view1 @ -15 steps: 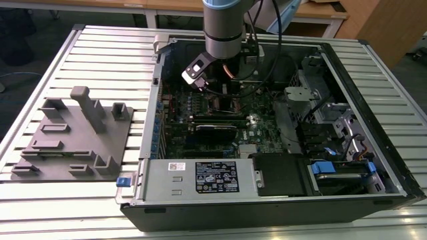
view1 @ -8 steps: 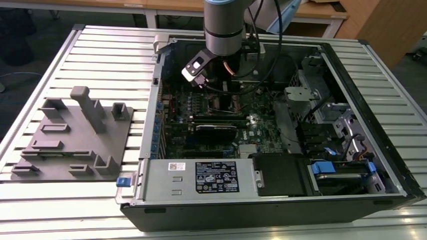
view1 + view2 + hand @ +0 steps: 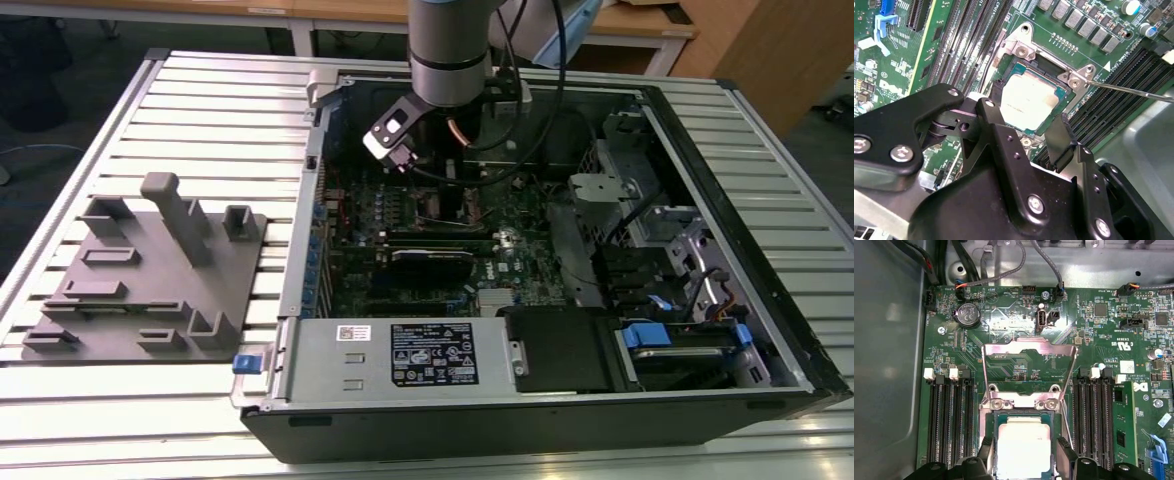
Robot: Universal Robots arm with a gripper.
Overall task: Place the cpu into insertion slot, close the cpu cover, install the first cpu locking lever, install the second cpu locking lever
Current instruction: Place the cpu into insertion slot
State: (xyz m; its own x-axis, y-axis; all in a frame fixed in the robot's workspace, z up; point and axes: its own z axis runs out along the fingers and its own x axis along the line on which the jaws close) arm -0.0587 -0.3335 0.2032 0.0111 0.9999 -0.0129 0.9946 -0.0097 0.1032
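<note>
The cpu (image 3: pixel 1024 437) (image 3: pixel 1029 97), a pale silvery square chip, lies level in the insertion slot (image 3: pixel 1019 403) (image 3: pixel 1023 50) on the green board. In both wrist views my gripper (image 3: pixel 1024 456) (image 3: pixel 1024 119) is low over it. One black finger (image 3: pixel 985 452) and the other finger (image 3: pixel 1065 454) stand part open on either side of the chip. The cpu cover (image 3: pixel 1029 347), a thin silver frame, stands raised behind the slot. A thin wire locking lever (image 3: pixel 1134 91) sticks out to one side, unlatched. In the exterior view my arm (image 3: pixel 447 60) reaches down into the open computer case (image 3: pixel 534 400).
Long black memory slots (image 3: pixel 949 425) (image 3: pixel 1094 425) flank the socket closely. Cables (image 3: pixel 1049 265) run along the case wall behind the cover. A black card (image 3: pixel 430 262) and drive bays (image 3: pixel 667 340) fill the case. A grey fixture plate (image 3: pixel 147 275) lies at the exterior view's left.
</note>
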